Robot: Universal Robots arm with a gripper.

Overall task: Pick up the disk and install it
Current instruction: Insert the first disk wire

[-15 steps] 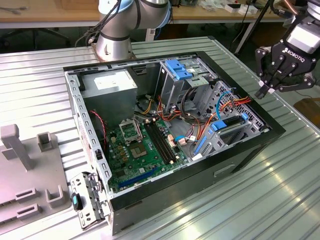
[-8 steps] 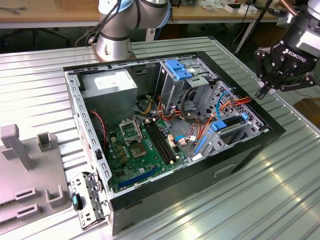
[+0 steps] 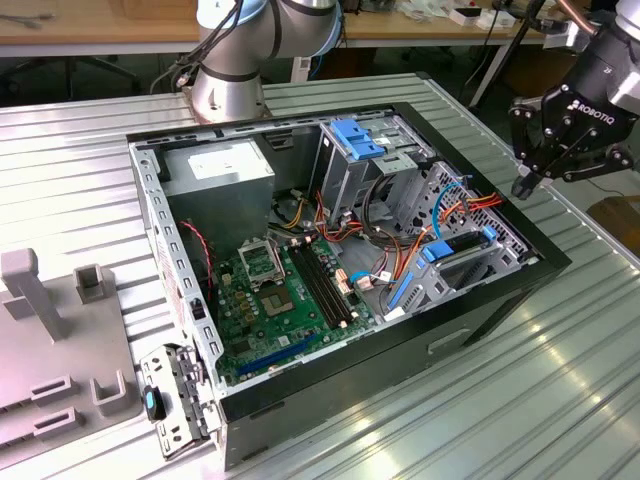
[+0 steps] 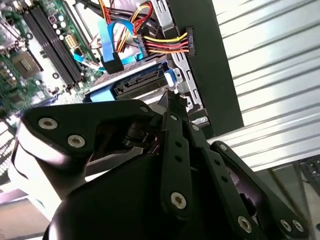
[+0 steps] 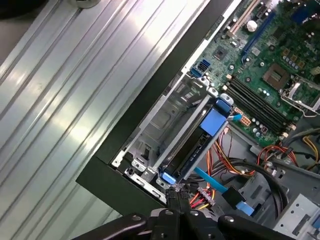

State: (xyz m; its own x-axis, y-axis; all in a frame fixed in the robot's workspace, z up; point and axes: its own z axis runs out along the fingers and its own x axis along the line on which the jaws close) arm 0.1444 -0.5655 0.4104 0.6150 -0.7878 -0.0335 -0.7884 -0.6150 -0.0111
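Ribbed metal tabletop (image 3: 540, 400) carries everything. At the exterior view's left, grey plastic fixtures (image 3: 30, 290). Centre: open computer case (image 3: 330, 375), with a green motherboard (image 3: 265, 295) on its floor. Toward the exterior view's right, the disk (image 3: 462, 252) sits slotted at the case's edge, blue rails showing. The first wrist view has it lying in a grey metal cage (image 5: 165, 112), coloured cables (image 5: 225, 172) just beside. Gripper (image 3: 522, 184) hangs past the case's right wall, fingers pinched together on nothing, apart from the disk.
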